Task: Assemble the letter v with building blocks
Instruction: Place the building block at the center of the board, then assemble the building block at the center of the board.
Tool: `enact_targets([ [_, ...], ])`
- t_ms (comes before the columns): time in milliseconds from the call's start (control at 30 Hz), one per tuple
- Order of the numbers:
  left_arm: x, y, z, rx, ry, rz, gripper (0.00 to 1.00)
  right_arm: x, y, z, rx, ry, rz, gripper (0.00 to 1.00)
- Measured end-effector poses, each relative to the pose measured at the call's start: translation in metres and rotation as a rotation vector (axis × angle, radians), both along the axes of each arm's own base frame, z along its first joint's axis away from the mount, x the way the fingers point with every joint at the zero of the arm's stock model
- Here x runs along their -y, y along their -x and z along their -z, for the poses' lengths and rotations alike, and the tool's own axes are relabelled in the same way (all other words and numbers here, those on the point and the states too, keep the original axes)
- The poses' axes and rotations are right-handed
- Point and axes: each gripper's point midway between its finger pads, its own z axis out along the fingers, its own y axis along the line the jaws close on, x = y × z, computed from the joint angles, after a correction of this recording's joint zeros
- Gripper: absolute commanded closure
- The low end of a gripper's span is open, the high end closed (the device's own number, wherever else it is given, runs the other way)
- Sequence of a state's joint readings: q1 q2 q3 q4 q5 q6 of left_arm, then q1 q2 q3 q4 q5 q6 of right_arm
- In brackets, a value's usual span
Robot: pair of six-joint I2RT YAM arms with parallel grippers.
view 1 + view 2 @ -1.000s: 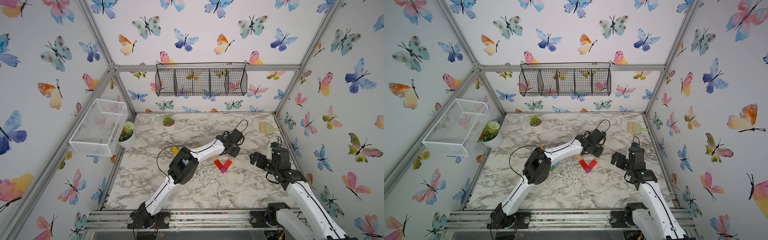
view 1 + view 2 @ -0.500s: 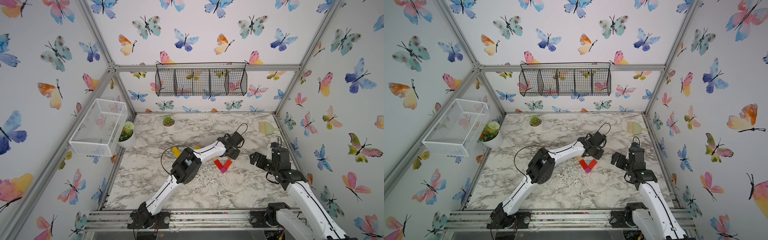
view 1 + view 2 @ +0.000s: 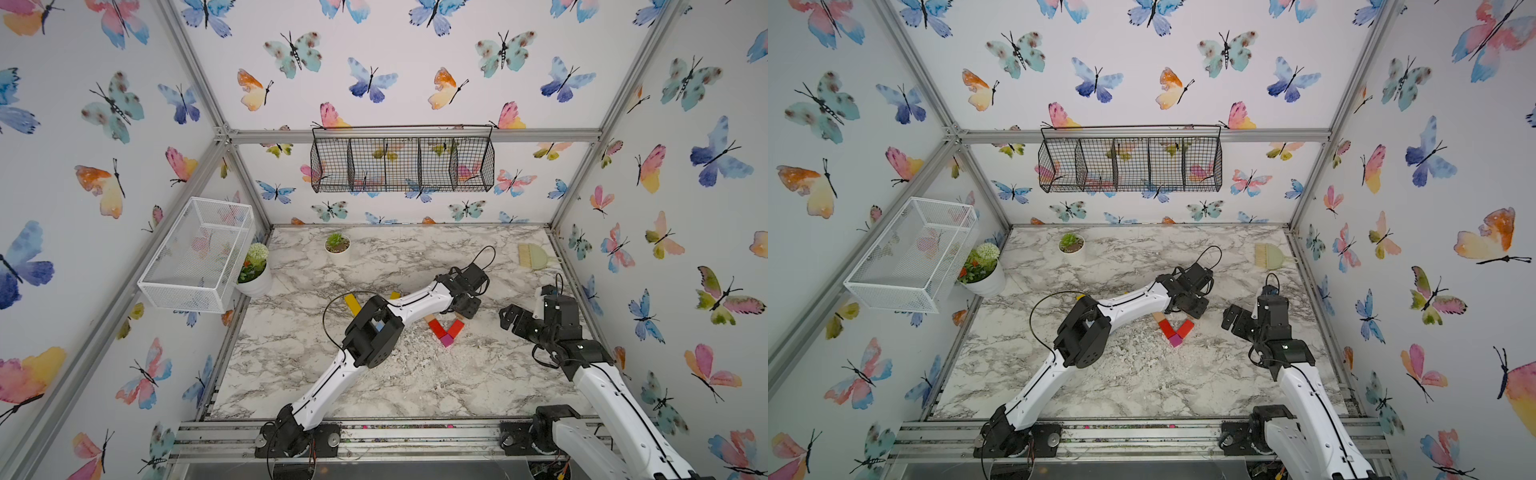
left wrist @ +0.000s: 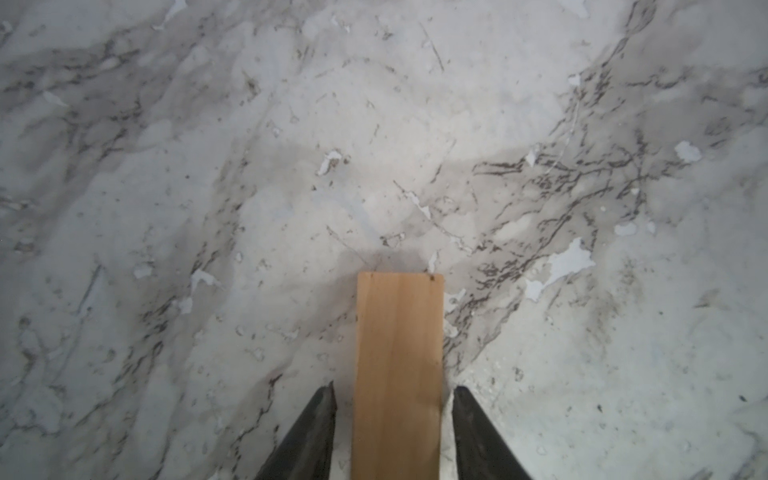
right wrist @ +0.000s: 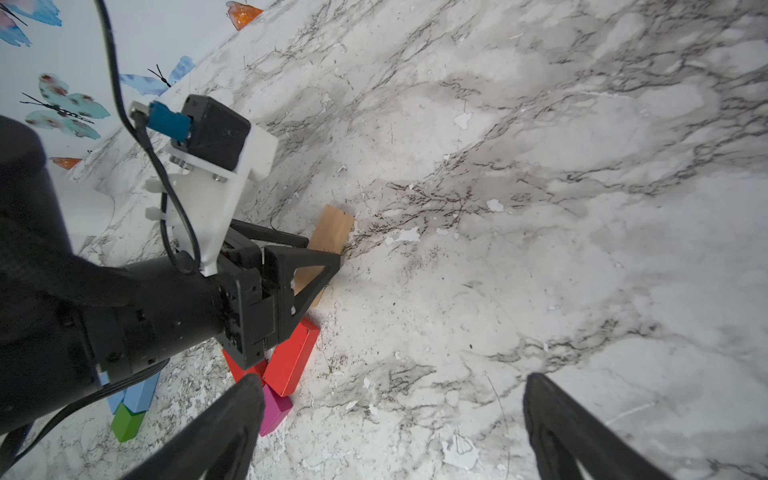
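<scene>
Nearly there: the tan bar point(image 4: 398, 374) lies flat on the marble table point(image 4: 166, 166), its long axis running straight out from between the jaws of the left gripper point(image 4: 392, 388). Those jaws stand spread on either side of it, a sliver of table showing at each flank, so we read the bar as set down, not pinched.

Seen from the right wrist, this bar slants away from the far end of a red bar point(image 5: 291, 357) and carries on that stroke. Whether the two ends touch we cannot tell, as a finger is in the way. A second red bar point(image 5: 243, 370) and a magenta cube point(image 5: 274, 409) close the point of the letter.

In both top views the figure sits just right of and below the frame's centre. A second tan bar point(image 3: 428, 319) tops the left stroke, and the left gripper's body hides the right one. Another V stands to the left: a green cube point(image 5: 126, 422) touching a light-blue bar point(image 5: 139, 392), and a yellow bar point(image 3: 352, 303) left of centre.

The right gripper point(image 5: 395, 378) hovers to the figure's right, jaws wide and empty. We judge the left arm the one in place. Its next move calls for a clean lift, lest a finger nudge the bar out of line.
</scene>
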State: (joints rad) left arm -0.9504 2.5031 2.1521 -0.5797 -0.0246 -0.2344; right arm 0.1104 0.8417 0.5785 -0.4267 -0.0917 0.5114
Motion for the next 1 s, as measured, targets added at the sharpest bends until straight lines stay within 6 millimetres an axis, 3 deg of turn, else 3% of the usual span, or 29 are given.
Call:
enact_targets([
  [133,0.001,-0.002,-0.001,0.013,0.005,-0.004,0.25,0.000,0.000,0.000,-0.001,0.000,0.000,0.01],
  [300,-0.010,-0.005,-0.005,0.025,-0.009,-0.023,0.20,0.000,0.000,0.004,-0.016,0.003,0.000,0.02],
  [400,-0.022,-0.006,-0.021,0.046,-0.010,-0.040,0.17,0.000,-0.003,0.003,-0.029,0.006,0.002,0.02],
  [533,-0.042,-0.020,-0.082,0.124,0.065,-0.089,0.14,0.000,-0.012,-0.007,-0.016,0.009,0.005,0.01],
  [667,-0.074,-0.036,-0.179,0.269,0.197,-0.161,0.12,-0.002,-0.024,-0.012,-0.026,0.013,-0.002,0.02],
  [767,-0.106,-0.034,-0.245,0.384,0.277,-0.220,0.10,-0.005,-0.034,-0.002,-0.078,0.023,-0.021,0.01],
  [867,-0.136,-0.020,-0.287,0.467,0.328,-0.262,0.08,-0.010,-0.042,0.014,-0.143,0.035,-0.052,0.01],
  [1000,-0.174,-0.001,-0.305,0.520,0.336,-0.307,0.06,-0.023,-0.051,0.027,-0.195,0.062,-0.104,0.01],
])
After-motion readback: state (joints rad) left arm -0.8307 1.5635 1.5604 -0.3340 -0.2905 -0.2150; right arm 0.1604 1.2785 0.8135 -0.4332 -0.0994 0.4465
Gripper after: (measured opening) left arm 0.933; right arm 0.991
